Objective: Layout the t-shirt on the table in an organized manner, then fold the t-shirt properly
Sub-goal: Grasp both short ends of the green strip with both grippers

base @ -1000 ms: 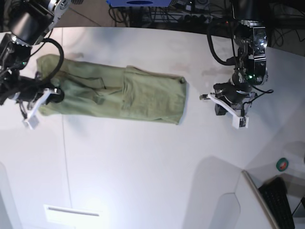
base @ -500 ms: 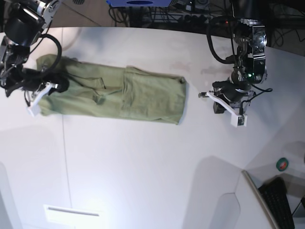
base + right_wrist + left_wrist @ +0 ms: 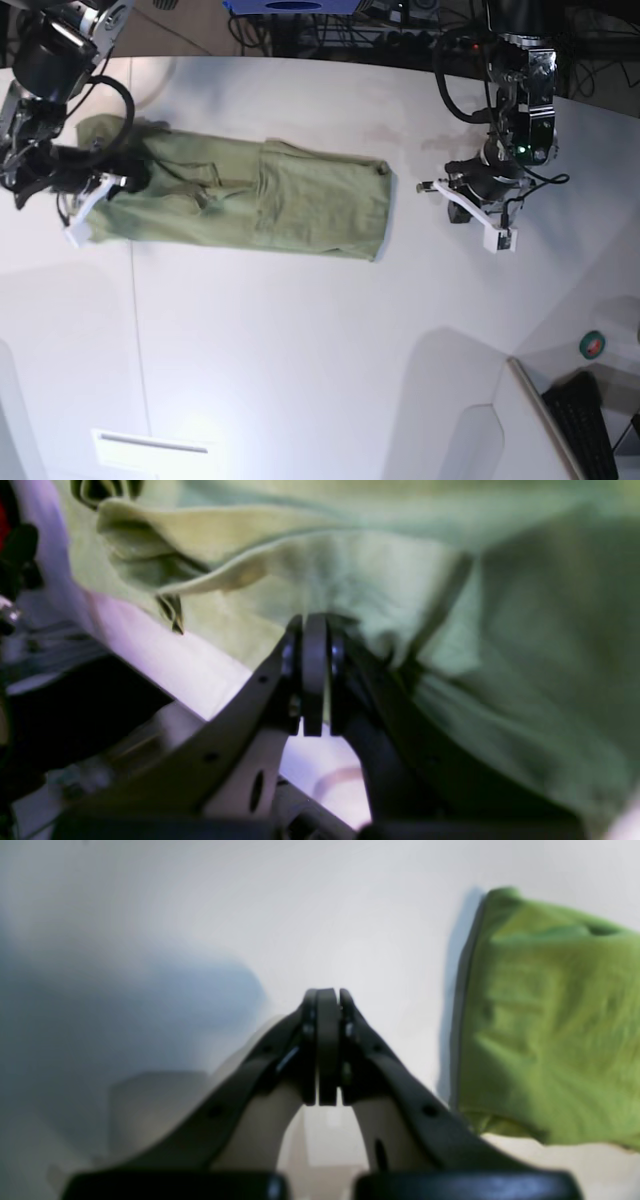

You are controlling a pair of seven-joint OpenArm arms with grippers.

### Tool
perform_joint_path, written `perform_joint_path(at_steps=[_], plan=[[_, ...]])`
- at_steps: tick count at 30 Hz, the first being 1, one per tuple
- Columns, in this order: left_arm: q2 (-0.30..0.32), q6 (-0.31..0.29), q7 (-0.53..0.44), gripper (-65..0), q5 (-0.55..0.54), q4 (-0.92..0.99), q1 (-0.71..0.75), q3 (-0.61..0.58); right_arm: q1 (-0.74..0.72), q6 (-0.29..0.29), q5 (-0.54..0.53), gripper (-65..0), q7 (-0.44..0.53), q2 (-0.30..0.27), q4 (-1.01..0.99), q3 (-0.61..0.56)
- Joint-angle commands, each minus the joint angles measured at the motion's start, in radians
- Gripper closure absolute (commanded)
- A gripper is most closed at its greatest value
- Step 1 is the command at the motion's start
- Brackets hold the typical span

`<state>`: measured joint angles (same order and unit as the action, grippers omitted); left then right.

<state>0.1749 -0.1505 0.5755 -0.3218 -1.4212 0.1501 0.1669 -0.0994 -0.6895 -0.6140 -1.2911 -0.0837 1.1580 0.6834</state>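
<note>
Right gripper (image 3: 315, 622) clenching over nine-o'clock end of t-shirt (image 3: 318, 205); left gripper (image 3: 327, 995) clenching empty, three o'clock. Low sweep risking rucked layers.

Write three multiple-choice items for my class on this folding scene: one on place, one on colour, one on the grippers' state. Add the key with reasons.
1. Where is the left gripper?
A) on the shirt
B) beside the shirt, apart from it
C) under the shirt

2. What colour is the shirt?
A) green
B) red
C) white

3. How are both grippers' jaws?
A) wide open
B) one open, one shut
C) shut

1 B: bare table separates the left gripper from the shirt.
2 A: its cloth looks olive green.
3 C: each wrist view shows fingertips together.
</note>
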Motion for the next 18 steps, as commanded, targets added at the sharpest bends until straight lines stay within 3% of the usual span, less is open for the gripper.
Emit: perform_joint_path(at_steps=[1, 5, 8, 10, 14, 15, 18], plan=[[0.012, -0.001, -0.019, 0.0, -0.004, -0.020, -0.013, 0.003, -0.020, -0.009, -0.025, 0.0, -0.012, -0.014, 0.075, 0.005], [0.012, -0.001, -0.019, 0.0, -0.004, -0.020, -0.013, 0.004, -0.020, -0.009, -0.025, 0.0, -0.051, -0.014, 0.202, 0.049], [0.025, -0.001, -0.019, 0.0, -0.010, -0.020, -0.013, 0.004, -0.026, -0.009, -0.022, 0.0, -0.054, -0.023, 0.185, 0.146], [0.025, -0.001, -0.019, 0.0, -0.004, -0.020, -0.016, 0.004, -0.026, -0.009, -0.020, 0.0, -0.049, -0.060, 0.150, 0.152], [0.025, -0.001, -0.019, 0.0, -0.004, -0.020, -0.019, 0.004, -0.020, -0.009, -0.019, -40.5, -0.043, -0.130, 0.073, 0.138], [0.025, -0.001, -0.019, 0.0, -0.004, -0.020, -0.019, 0.004, -0.020, -0.009, -0.019, -46.5, -0.040, -0.143, 0.063, 0.141], [0.024, -0.001, -0.019, 0.0, -0.003, -0.017, -0.019, 0.000, -0.016, -0.009, -0.019, -48.5, 0.028, -0.179, 0.017, 0.134]])
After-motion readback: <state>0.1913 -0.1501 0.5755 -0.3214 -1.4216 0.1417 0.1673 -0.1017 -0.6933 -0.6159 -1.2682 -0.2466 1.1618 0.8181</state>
